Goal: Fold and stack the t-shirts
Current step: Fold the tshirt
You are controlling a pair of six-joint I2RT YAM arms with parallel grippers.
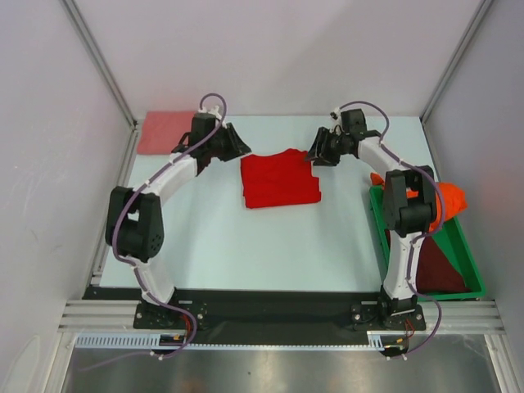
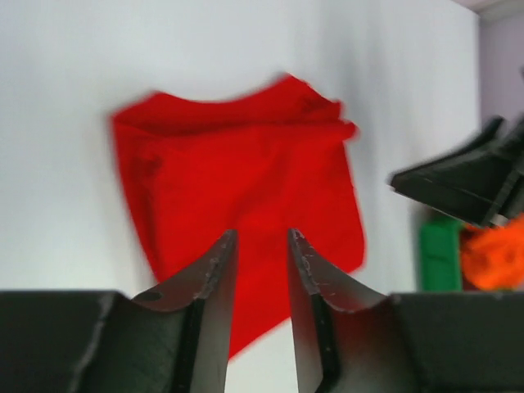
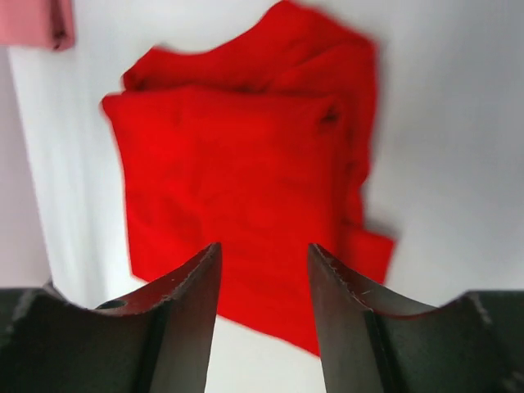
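Observation:
A bright red t-shirt (image 1: 280,178) lies folded in a rough square at the table's middle, and shows in both wrist views (image 2: 237,188) (image 3: 246,180). My left gripper (image 1: 237,146) (image 2: 262,237) hovers off its back left corner, open and holding nothing. Off the back right corner, my right gripper (image 1: 315,153) (image 3: 264,250) hangs open and empty too, with a wider gap. A folded salmon-pink t-shirt (image 1: 164,131) (image 3: 37,23) lies at the back left corner. An orange t-shirt (image 1: 449,198) and a dark maroon t-shirt (image 1: 438,266) sit in the bin.
A green plastic bin (image 1: 378,214) stands along the table's right edge beside the right arm. Grey walls and metal frame posts close in the table at the back and both sides. The black rail with the arm bases runs along the near edge.

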